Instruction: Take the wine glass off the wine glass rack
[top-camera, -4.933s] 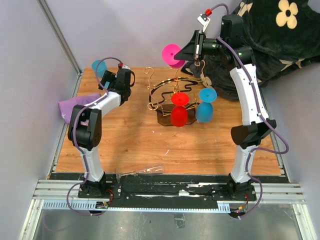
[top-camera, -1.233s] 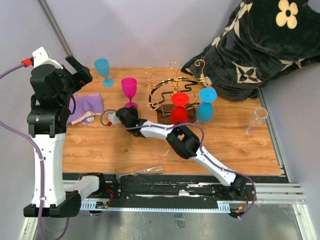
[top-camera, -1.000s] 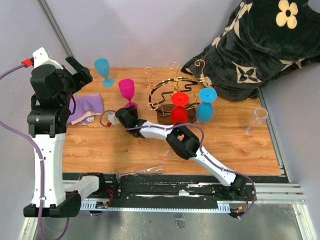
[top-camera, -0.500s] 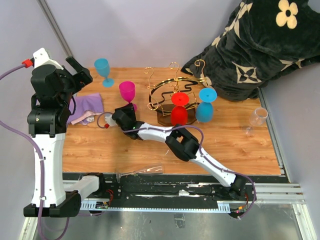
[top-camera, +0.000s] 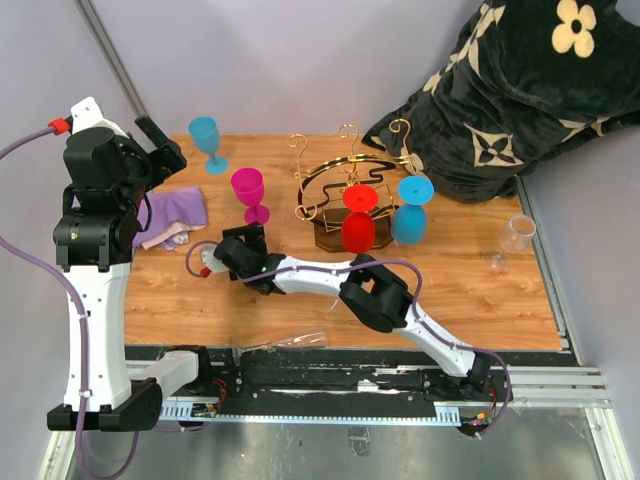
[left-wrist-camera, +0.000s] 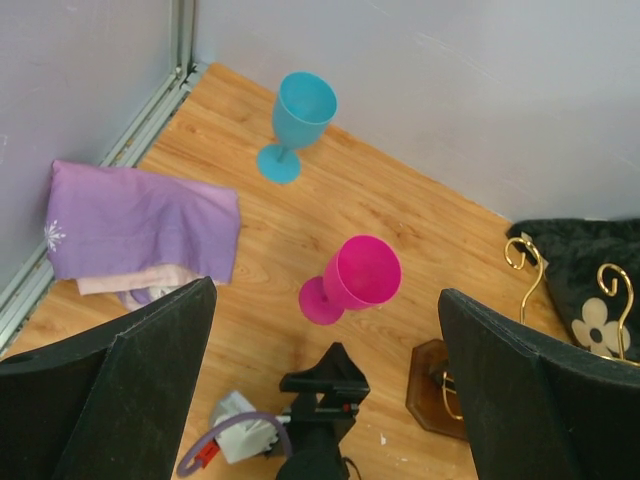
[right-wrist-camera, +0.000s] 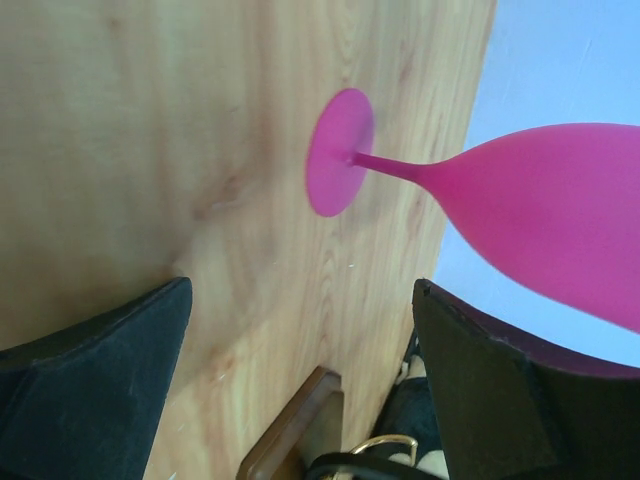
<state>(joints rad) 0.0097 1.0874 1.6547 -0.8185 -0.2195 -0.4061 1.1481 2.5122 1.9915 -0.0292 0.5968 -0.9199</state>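
The pink wine glass (top-camera: 248, 190) stands upright on the wooden table, left of the wine glass rack (top-camera: 340, 180), with nothing touching it. My right gripper (top-camera: 245, 242) lies low just in front of the glass, open and empty. In the right wrist view the pink wine glass (right-wrist-camera: 540, 230) fills the upper right, beyond the spread fingers (right-wrist-camera: 95, 350). A red glass (top-camera: 357, 222) and a blue glass (top-camera: 410, 212) hang upside down on the rack. My left gripper (top-camera: 158, 145) is held high over the table's left side, open, looking down on the pink wine glass (left-wrist-camera: 360, 275).
A blue glass (top-camera: 207, 140) stands at the back left. A purple cloth (top-camera: 175, 212) lies by the left edge. A clear glass (top-camera: 515, 235) stands at the right, and another lies at the front edge (top-camera: 285, 342). A dark flowered blanket (top-camera: 500, 90) is behind the rack.
My right gripper has opened, let go of the pink glass and drawn back toward the near edge. The glass stays standing. The left arm has hardly moved in the last second.
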